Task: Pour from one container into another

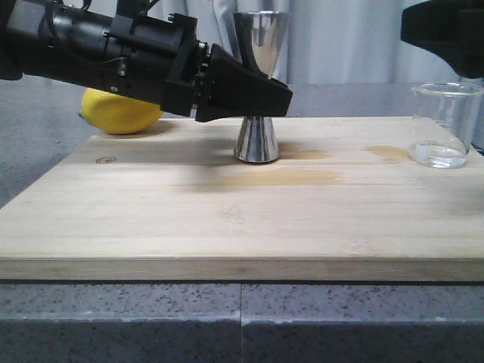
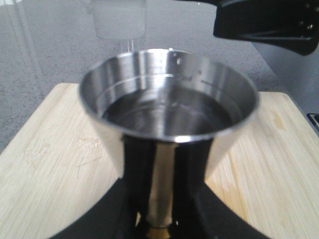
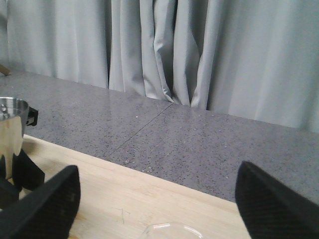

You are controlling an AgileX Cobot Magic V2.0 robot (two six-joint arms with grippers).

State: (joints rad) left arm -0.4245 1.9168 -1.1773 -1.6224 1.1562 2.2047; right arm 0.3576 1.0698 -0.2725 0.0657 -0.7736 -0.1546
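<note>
The steel jigger stands upright on the wooden board, a little left of its middle. My left gripper reaches in from the left and is shut on the jigger's narrow waist. In the left wrist view the jigger's upper cup holds clear liquid, with black fingers on both sides of its neck. The glass beaker stands at the board's right end with a little clear liquid in it. Above it hangs my right gripper, open; its rim shows between the wide-apart fingers.
A yellow lemon lies behind the board's left back corner, under the left arm. The board has damp patches near the beaker and the jigger. Grey speckled counter and a grey curtain lie beyond.
</note>
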